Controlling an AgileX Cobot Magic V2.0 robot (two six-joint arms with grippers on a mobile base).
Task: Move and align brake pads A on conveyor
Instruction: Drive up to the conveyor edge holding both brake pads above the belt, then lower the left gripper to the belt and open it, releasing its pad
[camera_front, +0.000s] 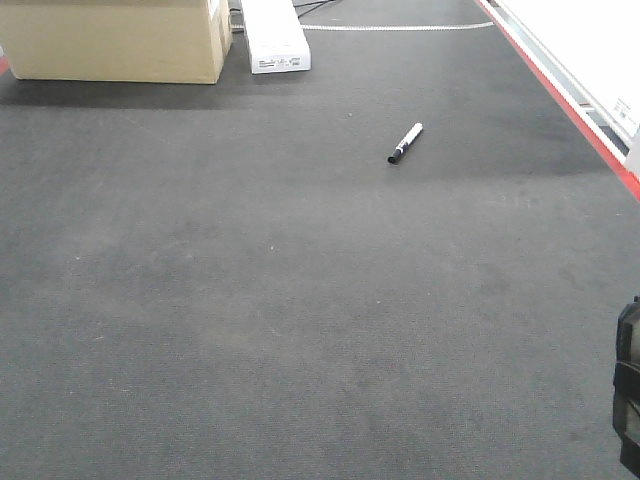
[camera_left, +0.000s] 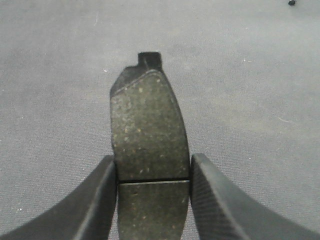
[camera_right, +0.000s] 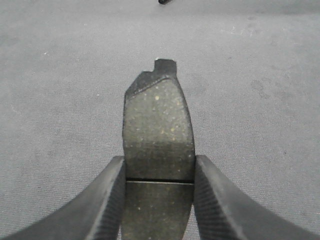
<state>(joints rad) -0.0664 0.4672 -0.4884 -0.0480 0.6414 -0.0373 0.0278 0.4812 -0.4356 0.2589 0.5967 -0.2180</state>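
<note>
Left jaws clamp one brake pad (camera_left: 149, 135), right jaws another pad (camera_right: 159, 135).

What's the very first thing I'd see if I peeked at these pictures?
A flat, speckled grey-brown brake pad sits clamped in the left gripper, and a matching brake pad in the right gripper, both over the dark felt-like conveyor belt. Farther off on the belt lies a black-and-white marker pen, with a tan cardboard box at the far left.

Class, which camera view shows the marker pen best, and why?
The exterior front-facing view: the whole marker pen lies on the conveyor. Each wrist view catches only a dark scrap at its top edge, likely the pen.
</note>
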